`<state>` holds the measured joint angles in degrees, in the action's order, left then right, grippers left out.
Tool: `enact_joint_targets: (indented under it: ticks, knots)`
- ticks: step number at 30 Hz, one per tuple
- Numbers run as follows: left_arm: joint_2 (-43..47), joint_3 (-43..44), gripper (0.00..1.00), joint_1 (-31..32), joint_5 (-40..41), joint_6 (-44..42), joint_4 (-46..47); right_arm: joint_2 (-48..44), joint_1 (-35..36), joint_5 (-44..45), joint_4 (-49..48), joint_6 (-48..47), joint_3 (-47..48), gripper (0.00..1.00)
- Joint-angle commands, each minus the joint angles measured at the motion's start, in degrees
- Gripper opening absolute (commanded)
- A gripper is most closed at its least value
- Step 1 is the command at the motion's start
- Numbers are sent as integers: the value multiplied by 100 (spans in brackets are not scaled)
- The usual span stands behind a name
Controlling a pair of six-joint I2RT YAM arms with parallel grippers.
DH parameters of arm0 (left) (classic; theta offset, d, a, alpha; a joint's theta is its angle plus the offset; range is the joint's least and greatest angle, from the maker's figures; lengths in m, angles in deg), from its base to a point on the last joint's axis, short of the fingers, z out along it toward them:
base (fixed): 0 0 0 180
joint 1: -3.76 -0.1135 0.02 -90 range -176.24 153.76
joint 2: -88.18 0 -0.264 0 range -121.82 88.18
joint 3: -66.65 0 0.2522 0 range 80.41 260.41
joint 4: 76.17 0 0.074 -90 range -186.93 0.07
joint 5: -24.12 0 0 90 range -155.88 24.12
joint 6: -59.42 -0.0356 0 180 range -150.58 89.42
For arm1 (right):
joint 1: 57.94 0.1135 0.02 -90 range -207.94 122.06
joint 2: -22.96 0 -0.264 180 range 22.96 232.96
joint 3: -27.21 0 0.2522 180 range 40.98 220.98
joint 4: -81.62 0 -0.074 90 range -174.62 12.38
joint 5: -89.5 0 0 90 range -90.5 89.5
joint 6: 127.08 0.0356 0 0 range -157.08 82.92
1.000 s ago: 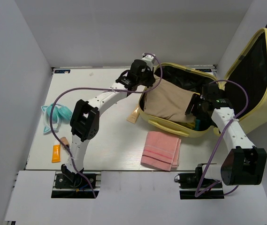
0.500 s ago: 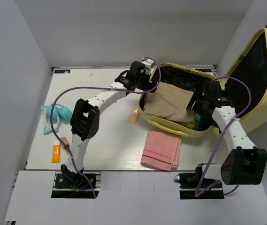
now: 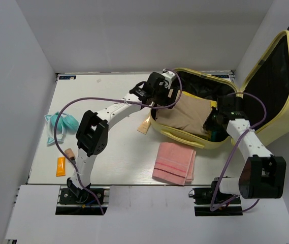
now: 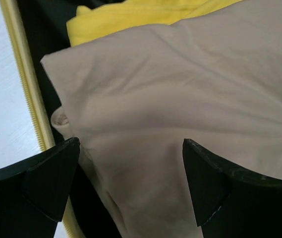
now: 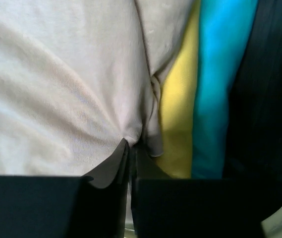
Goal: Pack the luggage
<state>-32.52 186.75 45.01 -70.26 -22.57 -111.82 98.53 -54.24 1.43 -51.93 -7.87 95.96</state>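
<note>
The luggage (image 3: pixel 184 140), a pale yellow suitcase with black lining, lies open at the table's right with its lid (image 3: pixel 281 76) raised. A beige cloth (image 3: pixel 185 114) lies inside it over a yellow garment (image 4: pixel 131 17) and a teal item (image 5: pixel 220 74). My left gripper (image 3: pixel 167 92) hovers open over the cloth's left end, near the zipper rim (image 4: pixel 24 84); its fingers (image 4: pixel 51 173) straddle the beige cloth (image 4: pixel 180 99) without holding it. My right gripper (image 5: pixel 131 148) is shut on a pinched fold of the beige cloth (image 5: pixel 56 84) at its right edge.
A folded pink towel (image 3: pixel 174 162) lies on the table in front of the suitcase. A tan packet (image 3: pixel 145 125) sits by its left corner. Teal cat-ear headphones (image 3: pixel 60 127), an orange tube (image 3: pixel 60 166) and a small tan object (image 3: pixel 69 152) lie at the far left.
My left gripper opened, let go of the beige cloth and shifted toward me over it. My right gripper closed on the cloth's right edge. The cloth now lies flatter in the suitcase.
</note>
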Motion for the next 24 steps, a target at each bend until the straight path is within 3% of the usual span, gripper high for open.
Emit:
enact_joint_targets:
  ticks: [1,7,9,10,13,14,15,17,18,20,22,23,24]
  knots:
    - [-276,-70,94,14,-72,104,106,-428,-10,-308,19,357,-845,0]
    - [-893,413,86,-12,25,218,-324,-710,-10,79,62,401,-1236,0]
    - [-1007,492,83,-12,252,280,-395,-675,-10,62,27,322,-1192,5]
    - [-1060,597,80,-38,297,280,-621,-649,-10,27,10,261,-1165,10]
    - [-1087,651,58,-30,587,298,-791,-631,-1,-114,1,-212,-832,27]
    - [-1043,651,44,-30,614,298,-825,-623,-10,-323,97,-266,-744,33]
    - [-982,668,37,-38,692,289,-852,-640,7,-351,150,-310,-378,47]
    - [-850,817,19,-38,780,315,-992,-710,16,-440,395,-539,27,63]
    - [-649,844,14,-30,894,324,-1001,-736,16,-448,457,-557,265,71]
    - [-490,783,11,-39,1087,298,-976,-885,34,-527,607,-645,504,78]
    - [-297,800,25,-56,1237,167,-966,-1130,42,-711,686,-733,618,82]
    - [-278,913,42,-91,1247,131,-1053,-1202,51,-747,695,-776,628,82]
    - [-252,984,94,-83,1203,87,-1124,-1263,43,-773,817,-803,628,82]
